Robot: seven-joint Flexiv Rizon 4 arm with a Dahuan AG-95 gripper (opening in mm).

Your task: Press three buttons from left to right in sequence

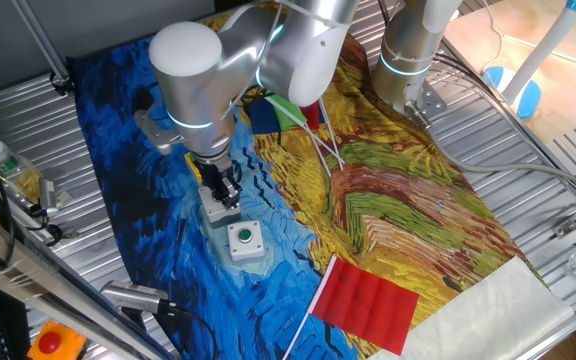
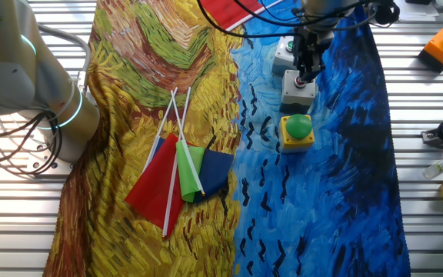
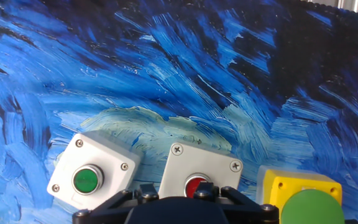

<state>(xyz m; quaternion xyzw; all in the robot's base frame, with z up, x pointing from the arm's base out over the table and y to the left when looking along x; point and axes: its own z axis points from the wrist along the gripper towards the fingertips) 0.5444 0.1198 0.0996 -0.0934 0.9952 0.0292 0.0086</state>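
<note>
Hovering over the middle button box

Gripper (image 2: pixel 308 75) sits on the grey box with red button (image 3: pixel 196 186), between the small green button box (image 3: pixel 86 180) and yellow green-domed box (image 2: pixel 297 131); finger state unclear.

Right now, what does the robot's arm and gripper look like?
The arm has rounded, glossy silver-white segments with glowing cyan light rings at the joints. A flat grey metal bracket sits at the wrist. The gripper is small, black and mechanical, with visible screws in the hand view.
</note>
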